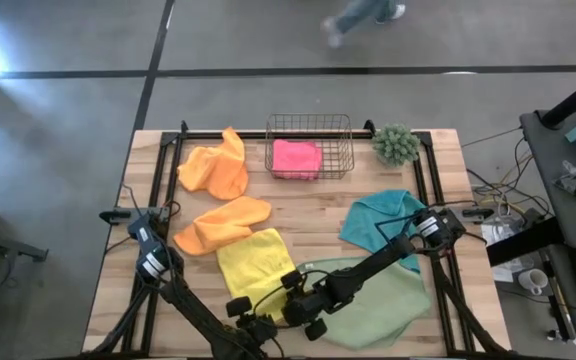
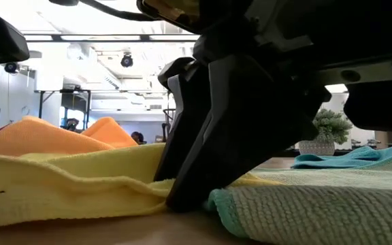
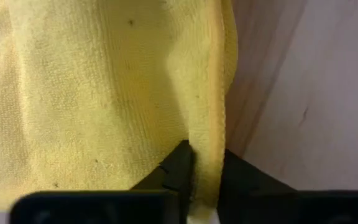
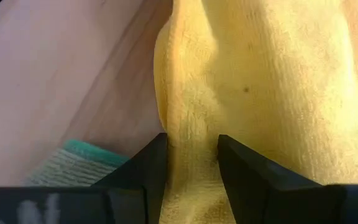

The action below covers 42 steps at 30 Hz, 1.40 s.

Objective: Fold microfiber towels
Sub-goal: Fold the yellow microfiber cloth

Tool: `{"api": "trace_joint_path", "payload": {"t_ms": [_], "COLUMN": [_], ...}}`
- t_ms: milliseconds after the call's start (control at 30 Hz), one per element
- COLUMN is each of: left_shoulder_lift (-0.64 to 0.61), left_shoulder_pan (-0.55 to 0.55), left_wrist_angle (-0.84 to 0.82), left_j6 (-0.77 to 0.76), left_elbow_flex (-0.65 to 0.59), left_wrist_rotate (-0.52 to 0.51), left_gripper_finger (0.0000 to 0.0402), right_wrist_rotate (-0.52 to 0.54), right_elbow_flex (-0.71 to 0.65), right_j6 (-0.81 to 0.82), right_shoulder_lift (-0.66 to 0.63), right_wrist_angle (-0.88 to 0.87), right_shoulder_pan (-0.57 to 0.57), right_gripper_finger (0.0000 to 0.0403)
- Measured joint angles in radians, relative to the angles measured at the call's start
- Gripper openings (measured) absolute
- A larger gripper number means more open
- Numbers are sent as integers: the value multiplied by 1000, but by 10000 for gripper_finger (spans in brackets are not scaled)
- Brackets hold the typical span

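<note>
We have both grippers on the near edge of the yellow towel (image 1: 253, 268) at table centre-front: left gripper (image 3: 204, 180) pinching a thin fold of its hem, right gripper (image 4: 191, 162) with fingers straddling a thicker bunch of it. Risk: that thin pinch slips if we lift unevenly, or the right drags the green towel (image 1: 373, 305) touching it on the right. An orange towel (image 1: 218, 225) just beyond crowds the fold; basket (image 1: 310, 125) with pink towel (image 1: 296, 158) sits well clear.
</note>
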Motion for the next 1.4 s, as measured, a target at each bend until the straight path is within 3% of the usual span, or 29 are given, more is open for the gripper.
{"api": "trace_joint_path", "payload": {"t_ms": [100,433,767,1000,1233,1400], "left_shoulder_lift": [0,-3,-33,-57,-70,-70], "left_shoulder_pan": [0,0,2,6,3,1], "left_wrist_angle": [-3,3,2,-13,-18,-17], "left_j6": [1,6,6,-2,3,26], "left_elbow_flex": [-1,0,-2,26,102,185], "left_wrist_rotate": [-1,0,10,11,12,45], "left_gripper_finger": [6,2,0,0,0,0], "right_wrist_rotate": [4,-3,5,18,-13,-39], "right_elbow_flex": [0,2,35,57,80,175], "right_j6": [0,52,55,85,144,206], "right_shoulder_lift": [11,59,28,-22,-69,-81], "right_wrist_angle": [3,4,-44,-170,-236,-358], "right_shoulder_pan": [-1,-4,0,16,56,75], "right_gripper_finger": [116,15,9,9,9,9]}}
